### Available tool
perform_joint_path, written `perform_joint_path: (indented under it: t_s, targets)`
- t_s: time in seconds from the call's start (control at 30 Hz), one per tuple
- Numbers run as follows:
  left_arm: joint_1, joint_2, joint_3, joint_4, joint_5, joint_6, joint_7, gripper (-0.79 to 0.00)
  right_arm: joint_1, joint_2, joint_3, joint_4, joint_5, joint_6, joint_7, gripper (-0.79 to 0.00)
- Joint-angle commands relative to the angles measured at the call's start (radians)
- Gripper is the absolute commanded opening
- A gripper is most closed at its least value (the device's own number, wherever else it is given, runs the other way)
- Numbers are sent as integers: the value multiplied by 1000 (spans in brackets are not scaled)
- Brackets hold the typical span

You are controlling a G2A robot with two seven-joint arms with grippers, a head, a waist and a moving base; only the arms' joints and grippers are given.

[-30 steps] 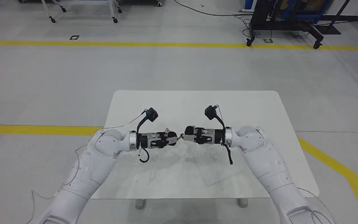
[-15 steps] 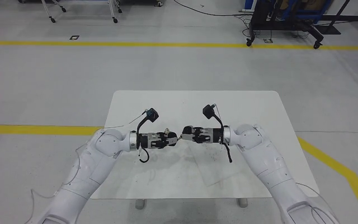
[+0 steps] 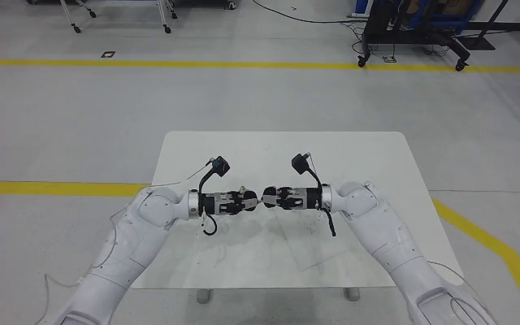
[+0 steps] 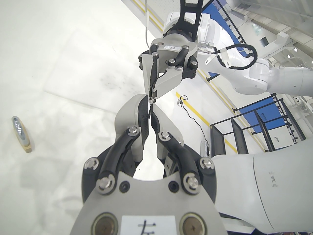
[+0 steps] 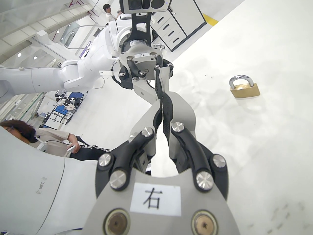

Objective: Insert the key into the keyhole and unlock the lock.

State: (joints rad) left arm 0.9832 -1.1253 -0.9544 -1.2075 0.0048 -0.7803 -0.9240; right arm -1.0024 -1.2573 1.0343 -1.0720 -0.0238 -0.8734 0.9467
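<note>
Two robot arms meet fingertip to fingertip above the middle of a white tabletop (image 3: 374,154), with all four edges well apart from the meeting point and broad white surface around it. The left gripper (image 4: 149,106) and the right gripper (image 4: 152,94) are both pinched closed and aligned nose to nose along the tabletop's length. A small metal key (image 4: 151,98) sits where the two sets of tips touch; which gripper has the hold cannot be told. Its long axis appears to follow the line of the two grippers. The brass padlock (image 5: 244,88) lies flat on the tabletop, well apart from both grippers. Its silver shackle is closed, and its shackle end is turned away from the right wrist camera, with its flat base toward it
</note>
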Motion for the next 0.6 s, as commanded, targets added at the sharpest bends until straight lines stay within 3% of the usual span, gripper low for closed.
perform_joint_path:
  t_s: [0.0, 0.4, 0.43, 0.47, 0.57]
  targets:
    - [0, 1, 1, 1, -1, 1, 4, -785, -2, 4, -6, 0, 2, -4, -4, -785]
    - [-1, 4, 4, 2, -16, 9, 24, -767, 2, 16, -21, 23, 29, -27, -44, -785]
    - [-1, 4, 3, 3, -18, 10, 26, -483, -2, 19, -14, 21, 26, -35, -55, -785]
    - [0, 5, 2, 2, -19, 11, 27, 0, -8, 22, -5, 16, 24, -45, -67, -785]
    - [3, 6, -2, -1, -26, 12, 39, 0, -44, 38, 43, -11, 13, -81, -121, -785]
